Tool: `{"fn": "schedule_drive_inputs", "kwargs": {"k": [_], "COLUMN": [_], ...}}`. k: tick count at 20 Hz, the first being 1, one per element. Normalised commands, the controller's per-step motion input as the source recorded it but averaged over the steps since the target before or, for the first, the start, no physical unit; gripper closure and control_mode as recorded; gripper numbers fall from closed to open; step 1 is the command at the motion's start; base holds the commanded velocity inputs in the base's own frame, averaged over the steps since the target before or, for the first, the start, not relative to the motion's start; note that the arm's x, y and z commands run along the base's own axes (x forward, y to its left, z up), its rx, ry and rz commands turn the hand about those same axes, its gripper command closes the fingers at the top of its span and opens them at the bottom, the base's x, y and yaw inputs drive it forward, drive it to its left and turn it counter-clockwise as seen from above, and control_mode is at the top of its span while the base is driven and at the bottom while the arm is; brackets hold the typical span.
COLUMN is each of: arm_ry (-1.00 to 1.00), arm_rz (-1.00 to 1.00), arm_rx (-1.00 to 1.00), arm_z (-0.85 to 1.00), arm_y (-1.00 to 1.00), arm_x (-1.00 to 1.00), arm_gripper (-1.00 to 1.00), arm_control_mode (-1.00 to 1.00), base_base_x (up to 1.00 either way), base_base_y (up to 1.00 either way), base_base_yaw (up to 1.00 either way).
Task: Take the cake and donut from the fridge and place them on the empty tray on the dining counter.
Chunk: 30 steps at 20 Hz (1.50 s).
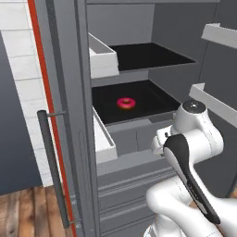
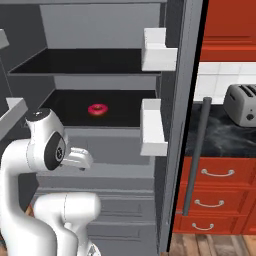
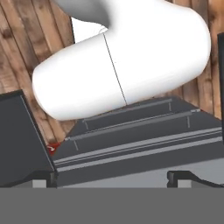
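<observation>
So inside the open fridge (image 1: 139, 46) there are two black shelves. The lower shelf (image 1: 152, 104) has the pink-iced donut (image 1: 126, 102) sitting flat on it, roughly mid-shelf and a bit toward the front, with bare black surface all around it. From the right base view, the donut (image 2: 98, 109) sits about at the center, left to right, on that shelf (image 2: 125, 107). The upper shelf (image 1: 152, 55) is plain black. Off to the right there's a dark marble counter (image 2: 220, 137) with a silver toaster (image 2: 241, 104) standing on it.
</observation>
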Motion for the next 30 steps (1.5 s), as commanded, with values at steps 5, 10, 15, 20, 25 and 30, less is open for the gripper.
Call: {"fn": "schedule_drive_inputs", "kwargs": {"k": [5, 10, 15, 20, 25, 30], "arm_ry": [0.00, 0.00, 0.00, 0.00, -0.05, -0.18], "arm_rz": [0.00, 0.00, 0.00, 0.00, -0.02, 0.12], "arm_rx": [0.00, 0.00, 0.00, 0.00, -0.06, 0.03], "arm_z": [0.00, 0.00, 0.00, 0.00, 0.04, 0.25], "arm_y": [0.00, 0.00, 0.00, 0.00, 0.16, -0.15], "arm_x": [0.00, 0.00, 0.00, 0.00, 0.03, -0.02], "arm_gripper": [-1.00, -1.00, -1.00, -1.00, -1.00, -1.00], "arm_control_mode": [1.00, 1.00, 1.00, 1.00, -1.00, -1.00], "base_base_x": [0.26, 0.18, 0.38, 0.29, 0.00, 0.00], "base_base_y": [0.21, 0.28, 0.44, 0.48, 0.00, 0.00], "base_base_yaw": [-0.19, -0.21, -0.14, -0.11, 0.00, 0.00]}}
